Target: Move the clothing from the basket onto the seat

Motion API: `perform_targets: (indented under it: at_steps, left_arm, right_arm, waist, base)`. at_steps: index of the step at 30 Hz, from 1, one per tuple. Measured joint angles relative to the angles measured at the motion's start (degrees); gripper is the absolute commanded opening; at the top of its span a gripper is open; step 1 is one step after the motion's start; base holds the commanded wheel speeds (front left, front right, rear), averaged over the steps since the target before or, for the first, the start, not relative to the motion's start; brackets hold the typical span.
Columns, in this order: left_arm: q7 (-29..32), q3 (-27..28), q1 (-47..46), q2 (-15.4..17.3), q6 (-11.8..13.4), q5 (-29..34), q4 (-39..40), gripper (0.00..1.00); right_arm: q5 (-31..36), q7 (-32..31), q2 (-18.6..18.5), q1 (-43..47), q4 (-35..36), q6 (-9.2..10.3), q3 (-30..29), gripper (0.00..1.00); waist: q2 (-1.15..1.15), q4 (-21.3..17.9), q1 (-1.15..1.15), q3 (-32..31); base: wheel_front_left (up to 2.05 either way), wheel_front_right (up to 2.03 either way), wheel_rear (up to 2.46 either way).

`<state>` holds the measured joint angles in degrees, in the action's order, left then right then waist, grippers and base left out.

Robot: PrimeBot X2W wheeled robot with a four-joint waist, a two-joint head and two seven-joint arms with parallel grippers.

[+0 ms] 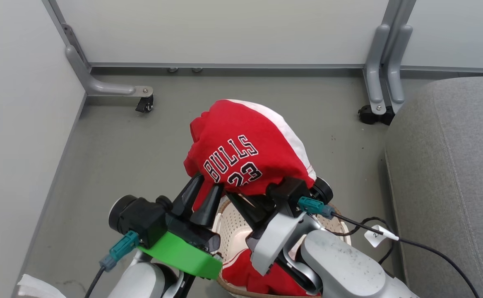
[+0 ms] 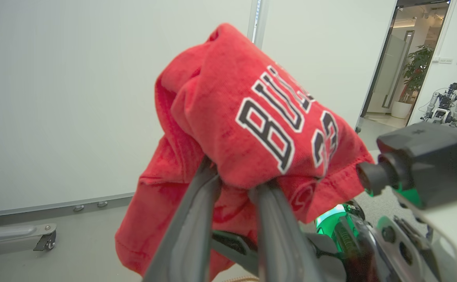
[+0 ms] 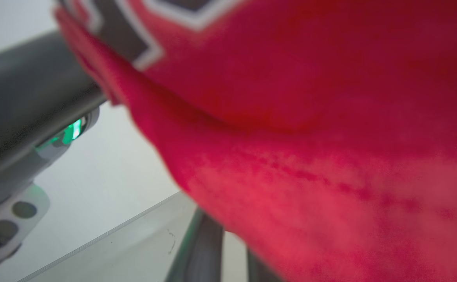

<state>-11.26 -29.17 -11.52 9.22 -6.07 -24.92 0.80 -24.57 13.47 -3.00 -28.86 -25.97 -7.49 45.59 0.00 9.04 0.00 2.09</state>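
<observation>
At the floor's (image 1: 133,157) far left corner a grey partition foot (image 1: 113,88) ends in a black caster. Nearer, on the left, the left gripper (image 1: 208,186) points up and away from the robot. Its two dark fingers (image 2: 189,223) are clamped on a bunched fold of the red "BULLS 23" jersey (image 1: 241,145). In the left wrist view the cloth is squeezed between their tips and hangs down on both sides.

The jersey is held up in the air, clear of the floor, above the far end of the basket (image 1: 231,231). A white band runs over its right side. The cream perforated basket stands on the floor under both arms, and a plain red piece (image 1: 241,271) lies at its near end.

To the right, the right gripper (image 1: 241,200) reaches up and left under the jersey's lower hem. Its fingers (image 3: 206,250) are drawn close together. Red cloth drapes over their tips, so I cannot tell whether any of it is pinched between them.

Further right, two more partition feet (image 1: 376,109) stand at the floor's far edge. The grey seat (image 1: 448,186) lies along the floor's right edge, near the basket but not touching it, with no clothing on it.
</observation>
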Motion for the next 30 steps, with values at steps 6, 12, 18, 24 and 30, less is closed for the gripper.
perform_targets:
  at_steps: [6, 12, 18, 24, 30]
  left_arm:
    - [0.12, 0.03, 0.00, 0.40, 0.64, -0.01, -0.15, 0.06]
    - [0.16, 0.19, 0.04, 0.52, 1.66, 0.03, 0.21, 1.00]
    - [0.01, 0.34, 0.08, 0.80, 2.64, 0.69, 0.73, 1.00]
    - [0.01, 0.64, 0.24, 1.34, 4.11, 1.35, 0.68, 1.00]
    - [0.18, 0.65, 0.63, 2.35, 5.09, 2.05, 0.01, 1.00]
  right_arm:
    - [-1.40, 1.08, 0.07, -0.92, -1.13, 0.00, 0.85, 0.00]
    - [-1.94, 1.26, 0.10, -1.14, -1.48, 0.00, 0.81, 0.00]
    - [-1.83, 1.35, 0.10, -1.40, -1.47, 0.00, -0.12, 0.00]
    - [-1.23, 1.55, 0.11, -1.41, -1.12, 0.00, -1.32, 0.00]
    - [-0.51, 1.57, 0.11, -1.40, -0.76, 0.00, -2.23, 0.00]
  waist:
    - [0.00, -0.40, 0.00, -0.23]
    - [0.00, -0.45, 0.00, -0.40]
    - [0.00, -0.54, 0.00, -0.32]
    - [0.00, -0.64, 0.00, -0.28]
    - [0.00, -0.60, 0.00, -0.30]
  base:
    - [0.00, 0.00, 0.00]
    - [0.00, 0.00, 0.00]
    - [0.00, 0.00, 0.00]
    - [0.00, 0.00, 0.00]
    - [0.00, 0.00, 0.00]
